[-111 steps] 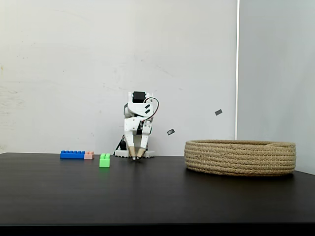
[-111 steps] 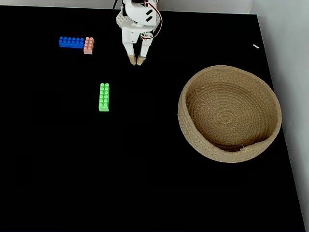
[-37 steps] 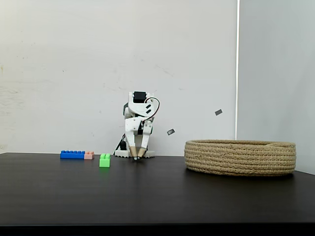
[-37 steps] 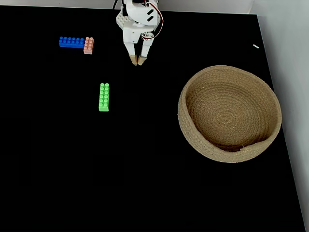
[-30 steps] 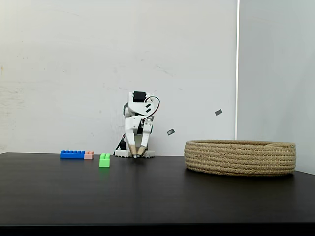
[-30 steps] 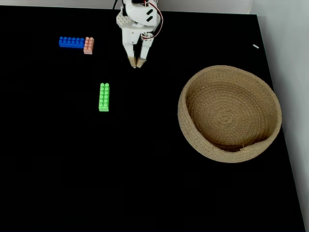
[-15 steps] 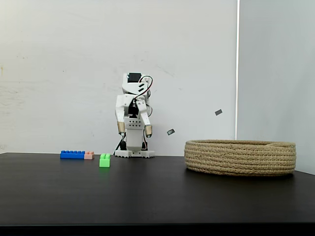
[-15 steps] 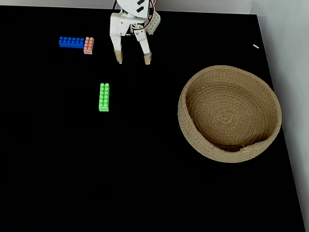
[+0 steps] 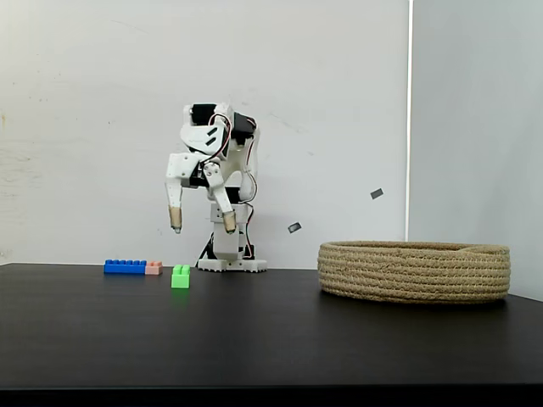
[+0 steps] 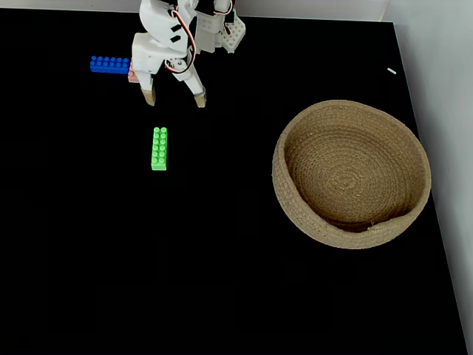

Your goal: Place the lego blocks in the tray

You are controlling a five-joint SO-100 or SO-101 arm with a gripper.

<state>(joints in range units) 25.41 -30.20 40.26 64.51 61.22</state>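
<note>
- Both fixed views are bright, evenly lit and sharp, with no edge distortion.
- The black table (image 10: pixel 222 259) shows almost no shadows.
- Faint sheen toward 6 o'clock.

Matte black desk (image 9: pixel 271 339) below; scuffed white wall (image 9: pixel 102 127) behind, pale grey panel (image 9: pixel 475 119) at 3 o'clock past a vertical seam. Small dark tape scraps (image 9: pixel 377 193) stuck on wall. Even, soft light.

Your white arm (image 9: pixel 222 161) is standing raised and bending forward, its gripper (image 9: pixel 201 225) pointing downward in the air. You are holding the jaws spread wide, with both tan fingertips (image 10: pixel 150 98) well apart and nothing between them.
</note>
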